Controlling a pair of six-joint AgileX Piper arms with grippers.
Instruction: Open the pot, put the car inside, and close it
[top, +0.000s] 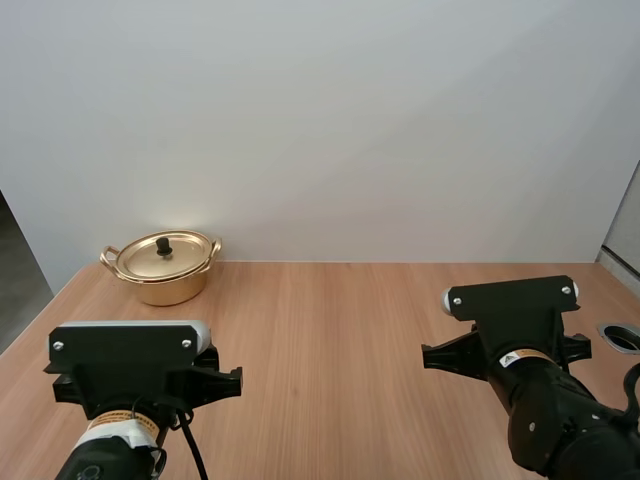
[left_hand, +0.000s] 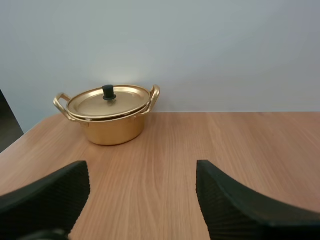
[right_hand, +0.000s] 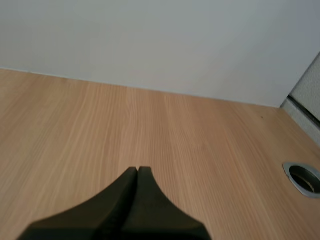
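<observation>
Where it runs back to a plain white wall (top: 320, 120), the light wooden surface (top: 330, 330) takes up the lower part of the high view. My left arm (top: 130, 365) sits at the near left and my right arm (top: 520, 345) at the near right, well apart from each other. Seen from its own wrist, the left end effector (left_hand: 142, 172) is wide open: its two black fingers (left_hand: 55, 192) stand far apart with ribbed inner faces turned toward each other, nothing between them but bare wood. The right end effector (right_hand: 136, 172) is closed on nothing, its fingers pressed together into one dark wedge above the bare surface. A golden pot (top: 162, 270) stands upright at the far left corner of the surface, close to the wall and well ahead of the left arm, far from the right one. Its matching lid (left_hand: 109, 102) is seated on the rim, a looped handle (left_hand: 61, 104) juts from each side, and a small black knob (left_hand: 108, 92) stands at the lid's centre. A round metal-rimmed hole (right_hand: 304, 179) is set into the surface just beside the right arm.
</observation>
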